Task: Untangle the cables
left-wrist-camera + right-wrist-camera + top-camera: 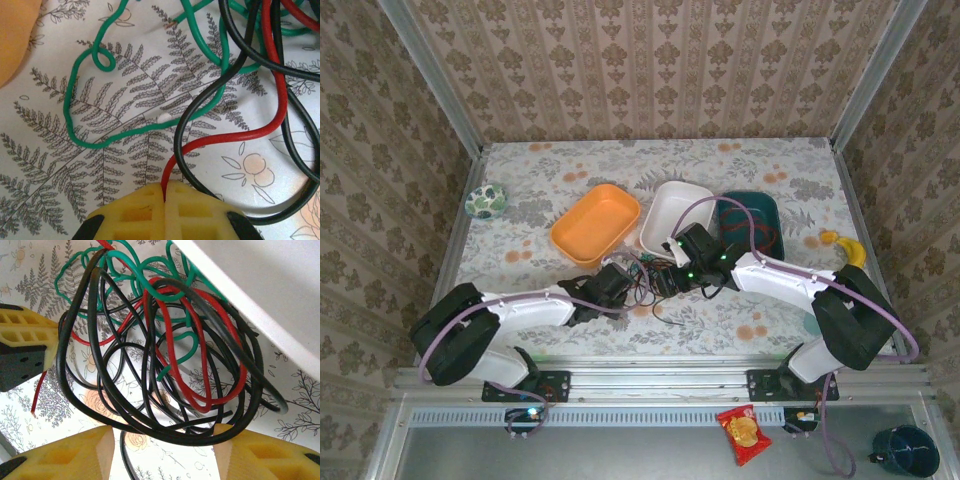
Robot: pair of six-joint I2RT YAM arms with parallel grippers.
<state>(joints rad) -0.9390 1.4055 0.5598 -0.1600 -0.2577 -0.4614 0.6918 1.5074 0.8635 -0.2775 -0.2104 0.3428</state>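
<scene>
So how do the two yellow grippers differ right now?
The left gripper is closed, pinching a single thin red cable, while the right gripper stands partly open. The left gripper grips just that one strand, whereas the right gripper has a dense tangle of black, red and green cables looping down into its gap. Both have yellow gridded fingers.

Beige-and-brown damask wallpaper (640, 60) lines the three walls that close in a table (570, 165), its top covered in a pale print of ferns, leaves and small orange flowers. Grey metal posts (432, 75) stand at the table's far corners, one on the left and one on the right. A ribbed aluminium rail (660, 380) runs along the near edge, above a dull grey floor (620, 450). Soft, even light leaves only faint shadows on the tabletop.
</scene>
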